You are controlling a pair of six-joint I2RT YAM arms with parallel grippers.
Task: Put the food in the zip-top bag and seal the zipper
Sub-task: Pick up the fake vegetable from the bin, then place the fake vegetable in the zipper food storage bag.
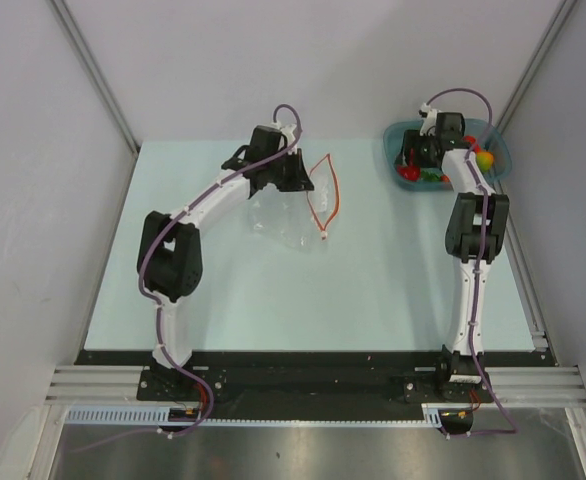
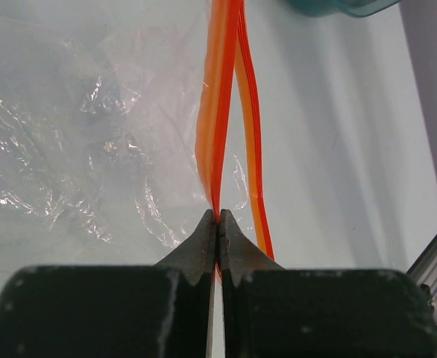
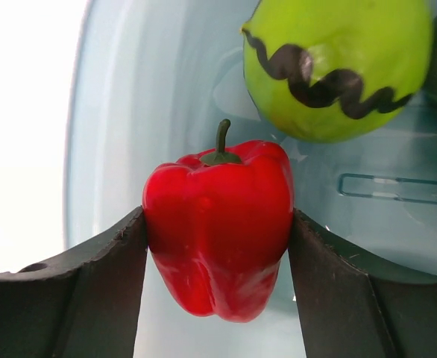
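Note:
The clear crinkly zip-top bag (image 1: pixel 285 222) lies on the table's middle back, its mouth held open. My left gripper (image 1: pixel 301 182) is shut on one lip of the red-orange zipper (image 1: pixel 325 192). In the left wrist view the jaws (image 2: pixel 218 218) pinch one strip of the zipper (image 2: pixel 220 89); the other strip hangs free to its right, and the bag (image 2: pixel 92 149) spreads to the left. My right gripper (image 1: pixel 411 160) is down in the teal tray and shut on a red toy pepper (image 3: pixel 218 224); both fingers touch its sides. A green ball with a black wavy line (image 3: pixel 338 60) lies just beyond.
The translucent teal tray (image 1: pixel 500 150) stands at the back right and holds red pieces (image 1: pixel 409 173), a green piece (image 1: pixel 432 177) and an orange-yellow one (image 1: pixel 484 158). Its corner shows in the left wrist view (image 2: pixel 338 6). Grey walls enclose the table on three sides.

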